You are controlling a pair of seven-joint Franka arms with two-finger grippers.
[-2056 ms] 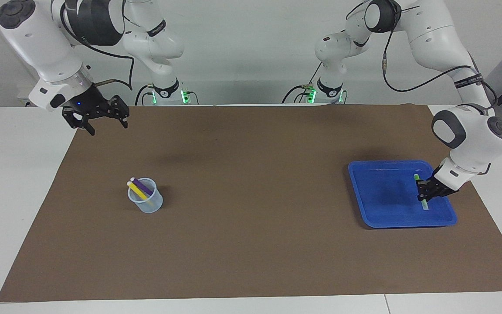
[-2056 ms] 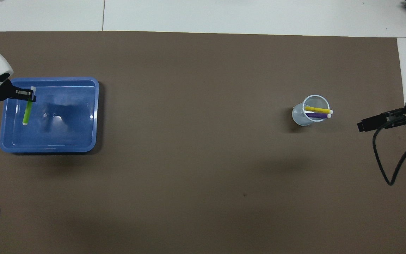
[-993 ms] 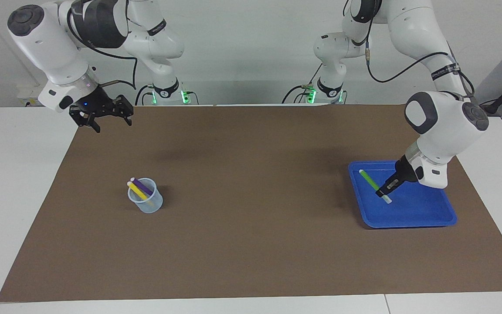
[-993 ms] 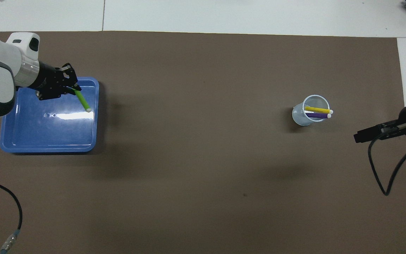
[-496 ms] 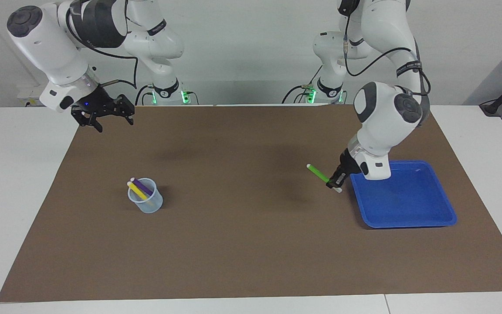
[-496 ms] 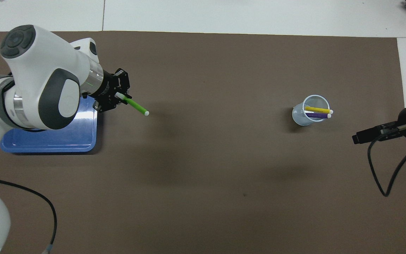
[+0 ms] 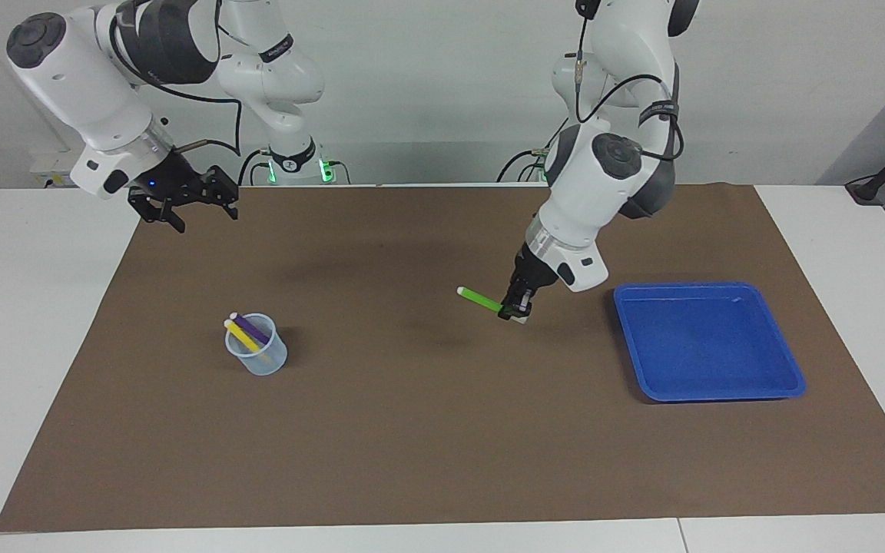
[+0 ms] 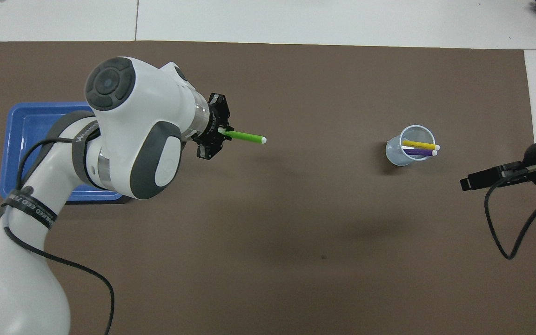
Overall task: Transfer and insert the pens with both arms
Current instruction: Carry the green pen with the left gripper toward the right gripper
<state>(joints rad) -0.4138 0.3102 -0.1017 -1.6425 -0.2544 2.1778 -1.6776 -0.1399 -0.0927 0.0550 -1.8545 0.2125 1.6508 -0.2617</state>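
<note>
My left gripper [image 7: 518,310] [image 8: 222,134] is shut on the green pen [image 7: 479,299] [image 8: 245,137], up in the air over the brown mat between the tray and the cup. The pen sticks out sideways, its free whitish tip pointing toward the right arm's end. The yellow pen [image 7: 242,334] [image 8: 418,144] and the purple pen [image 7: 252,329] [image 8: 419,152] lean inside the clear cup [image 7: 258,358] [image 8: 400,156]. My right gripper [image 7: 185,204] hangs open and empty over the mat's edge at the right arm's end, about halfway along it; in the overhead view only its dark tip [image 8: 475,178] shows.
The blue tray [image 7: 707,339] [image 8: 16,139] lies on the mat toward the left arm's end, with nothing visible in it. The brown mat [image 7: 442,430] covers most of the white table. A black cable [image 8: 510,223] hangs from the right arm.
The left arm has lifted the green pen out of the tray and carried it toward the middle of the mat. The right gripper has only shifted slightly and stays open.
</note>
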